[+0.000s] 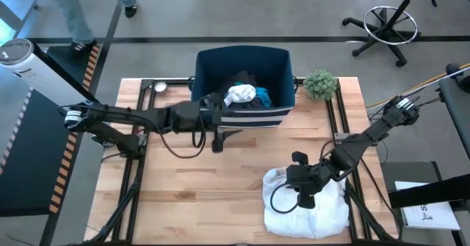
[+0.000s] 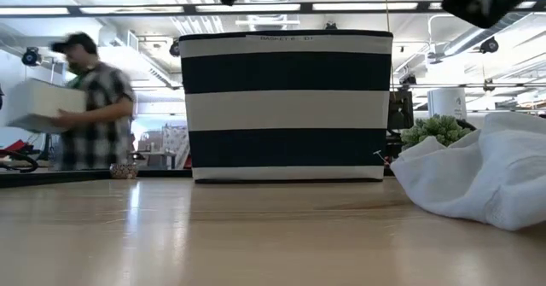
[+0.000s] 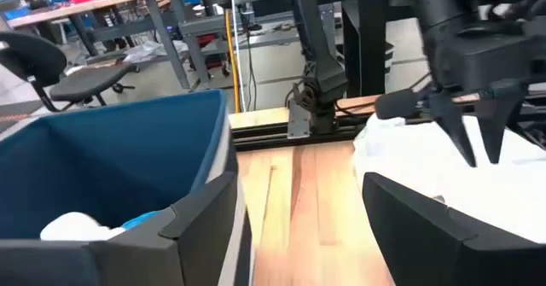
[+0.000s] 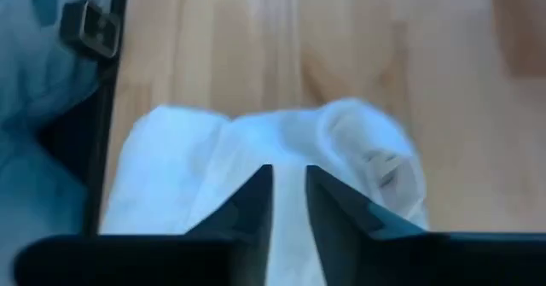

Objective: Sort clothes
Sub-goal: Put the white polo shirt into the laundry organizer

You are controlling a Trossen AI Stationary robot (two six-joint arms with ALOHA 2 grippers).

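Clothes are split between two places at this moment. One large white soft fabric garment [image 1: 308, 205] lies crumpled on the wooden table [image 1: 205, 194], on the right-arm side and well apart from the navy fabric bin with white stripes [image 1: 246, 117]. Inside that bin, the high view shows a dark garment [image 1: 246, 84], a small white piece [image 1: 239, 94] and a bright blue piece [image 1: 262, 97] heaped together, so part of the sorting looks done, though how many pieces lie underneath cannot be told.

The right gripper [image 1: 302, 194] hangs over the white garment's left part; its wrist view shows the two fingers [image 4: 256, 202] almost together with only a thin slit between them, and no cloth can be seen pinched there. The left gripper [image 1: 220, 134] sits just beside the bin's front wall, above the table, its fingers [image 3: 200, 226] spread wide and holding nothing.

As a judgement, the white garment is the piece left out on the table, and it has not yet been lifted. A small green fuzzy plant [image 1: 321, 84] stands beside the bin, and a person [image 2: 90, 107] carrying a box passes in the room behind.
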